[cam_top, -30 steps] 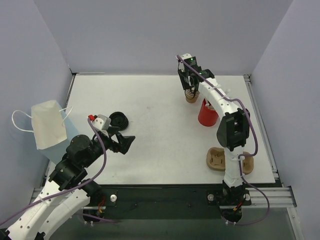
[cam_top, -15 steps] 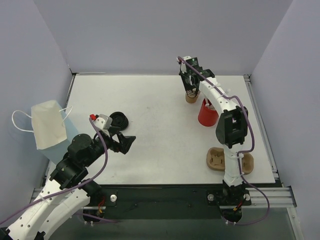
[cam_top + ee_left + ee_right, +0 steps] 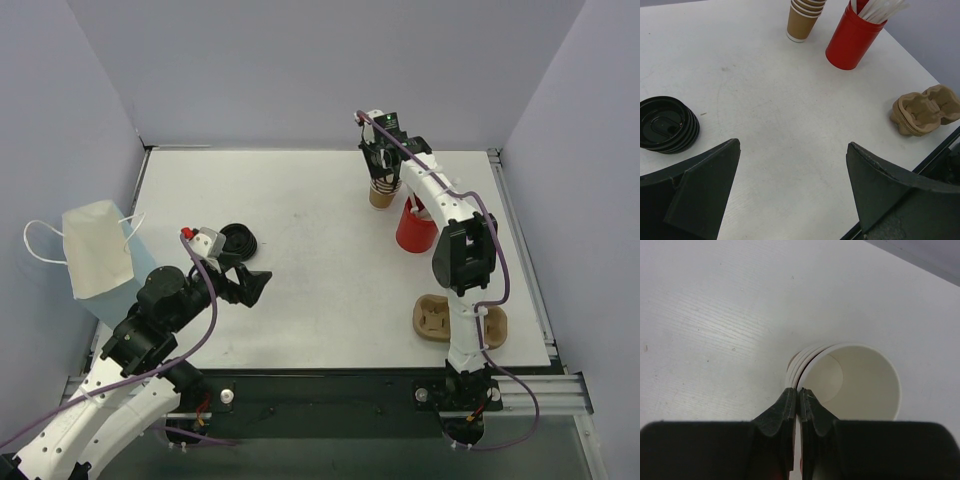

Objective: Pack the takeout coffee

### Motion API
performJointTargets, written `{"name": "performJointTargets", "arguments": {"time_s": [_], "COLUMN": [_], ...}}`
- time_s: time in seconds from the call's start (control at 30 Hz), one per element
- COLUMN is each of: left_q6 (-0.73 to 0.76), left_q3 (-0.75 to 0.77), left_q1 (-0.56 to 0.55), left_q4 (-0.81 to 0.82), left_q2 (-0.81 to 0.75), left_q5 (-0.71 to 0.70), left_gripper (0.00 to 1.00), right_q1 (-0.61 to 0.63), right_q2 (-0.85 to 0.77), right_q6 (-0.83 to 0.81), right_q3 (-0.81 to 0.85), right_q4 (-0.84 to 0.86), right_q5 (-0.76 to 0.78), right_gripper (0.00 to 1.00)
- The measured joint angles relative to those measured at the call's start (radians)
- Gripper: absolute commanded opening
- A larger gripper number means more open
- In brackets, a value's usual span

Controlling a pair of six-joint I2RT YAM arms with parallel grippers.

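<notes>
My right gripper (image 3: pixel 383 180) reaches to the far side of the surface (image 3: pixel 320 290), over the stack of lidless brown cups (image 3: pixel 381 196). Its jaws are drawn almost together. In my right wrist view the thin wall of the top cup (image 3: pixel 855 385) sits pinched between them at the rim, one jaw outside and the other inside the white interior. The rims of the cups beneath peek out to the left of that top cup. Just beside the stack, on its near right, stands the red cup (image 3: pixel 413 228), with white sticks (image 3: pixel 880 7) poking out of it; my right arm crosses above it in the top view.

My left gripper (image 3: pixel 250 283) hangs over the near left part of the surface, its jaws wide apart with nothing between them. A stack of black lids (image 3: pixel 237 239) lies just beyond it, off to the left in my left wrist view. A white paper bag (image 3: pixel 98 250) with looped handles sits at the left edge of the surface, beside my left arm. Brown pulp cup carriers (image 3: pixel 432 318) lie at the near right, by the base of my right arm and well apart from the cups.

The takeout coffee, a lidded brown cup, shows in none of my views, so I cannot tell where it is
</notes>
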Motion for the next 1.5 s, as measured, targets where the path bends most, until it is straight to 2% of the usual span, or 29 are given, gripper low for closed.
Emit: {"name": "performJointTargets", "arguments": {"time_s": [0.4, 0.8, 1.13, 1.3, 1.5], "left_q6": [0.0, 0.0, 0.002, 0.005, 0.007], "left_q3": [0.0, 0.0, 0.0, 0.0, 0.0], "left_q1": [0.001, 0.001, 0.002, 0.002, 0.01], "left_q4": [0.0, 0.0, 0.0, 0.0, 0.0], "left_q2": [0.005, 0.008, -0.001, -0.041, -0.069], "left_q5": [0.006, 0.008, -0.019, -0.077, -0.145], "left_gripper": [0.97, 0.97, 0.97, 0.97, 0.97], "right_q1": [0.049, 0.073, 0.089, 0.188, 0.387], "right_q2": [0.0, -0.011, -0.143, -0.266, -0.443], "right_q6": [-0.09, -0.124, -0.135, -0.133, -0.054], "right_q3": [0.009, 0.027, 0.029, 0.005, -0.196], "right_q4": [-0.008, -0.017, -0.044, -0.056, -0.051], "right_q5": [0.118, 0.169, 0.216, 0.278, 0.329], "right_gripper": [0.0, 0.0, 0.0, 0.01, 0.02]}}
